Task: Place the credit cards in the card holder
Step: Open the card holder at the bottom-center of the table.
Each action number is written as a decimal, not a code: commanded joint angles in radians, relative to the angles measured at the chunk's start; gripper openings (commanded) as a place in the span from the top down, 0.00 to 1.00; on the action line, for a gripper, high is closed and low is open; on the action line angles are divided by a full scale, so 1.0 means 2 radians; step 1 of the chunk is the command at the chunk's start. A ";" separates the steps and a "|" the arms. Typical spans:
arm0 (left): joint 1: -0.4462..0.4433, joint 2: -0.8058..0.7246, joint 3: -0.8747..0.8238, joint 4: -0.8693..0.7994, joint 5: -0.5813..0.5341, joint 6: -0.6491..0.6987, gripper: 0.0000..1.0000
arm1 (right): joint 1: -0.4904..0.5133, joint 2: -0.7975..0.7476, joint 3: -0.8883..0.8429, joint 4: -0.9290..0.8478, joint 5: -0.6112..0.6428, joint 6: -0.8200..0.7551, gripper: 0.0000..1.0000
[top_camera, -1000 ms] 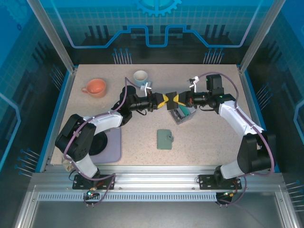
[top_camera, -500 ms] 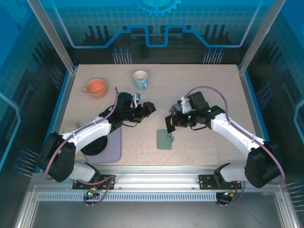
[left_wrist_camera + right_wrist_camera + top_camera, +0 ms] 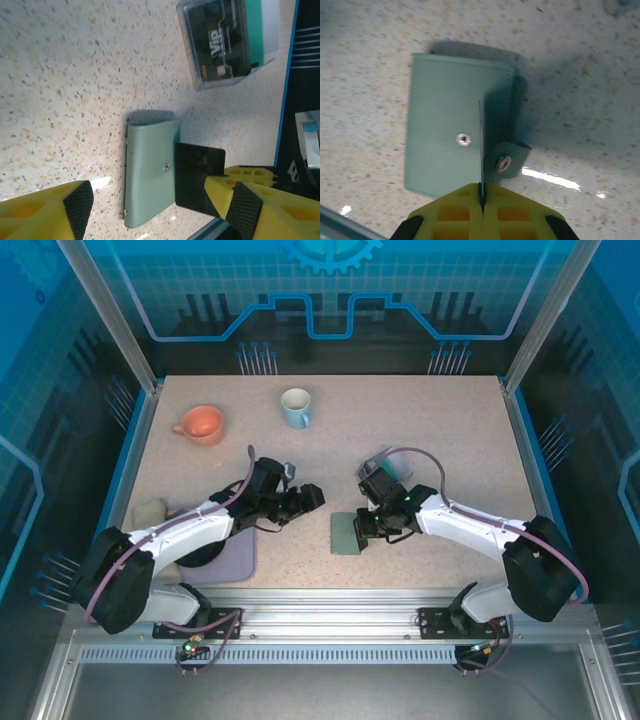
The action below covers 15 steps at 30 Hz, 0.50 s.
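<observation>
My right gripper (image 3: 481,194) has its jaws pinched fully together on 1 dark card (image 3: 198,181), held edge-on just above the card holder (image 3: 455,131). The holder lies flat on the worktop (image 3: 440,420) near the front, between the 2 arms. My left gripper (image 3: 311,497) hangs just left of it with its jaws spread wide and nothing in them.

What worries me is that the holder looks folded shut. Its snap tab (image 3: 504,162) is undone, but I can see no pocket mouth from the right wrist. If I push down from here, I judge the card edge will meet the closed cover instead of a slot. Nothing pins the holder either, so a nudge could slide it away. The card could also pivot in so thin a pinch (only 1 long edge is clamped).

1 second ago both grippers met tip to tip further back, at the clear box (image 3: 227,42) where the remaining cards (image 3: 220,47) sit. The left jaws were nearly closed then. Since then they have opened and that arm has drawn back toward me, while the right arm has carried the card toward me and down to the holder, which has not shifted.
</observation>
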 commanded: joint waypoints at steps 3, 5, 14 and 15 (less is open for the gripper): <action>-0.021 0.037 0.018 -0.014 0.013 0.018 0.24 | -0.008 -0.015 -0.014 -0.013 0.031 0.010 0.98; -0.029 0.050 0.026 -0.018 0.016 0.021 0.24 | -0.013 -0.020 -0.021 -0.011 0.028 0.010 0.97; -0.061 0.110 0.056 -0.025 0.026 0.026 0.32 | -0.030 -0.035 -0.041 0.010 0.009 0.023 0.97; -0.064 0.116 0.058 -0.024 0.025 0.024 0.33 | -0.032 -0.034 -0.043 0.014 0.004 0.023 0.97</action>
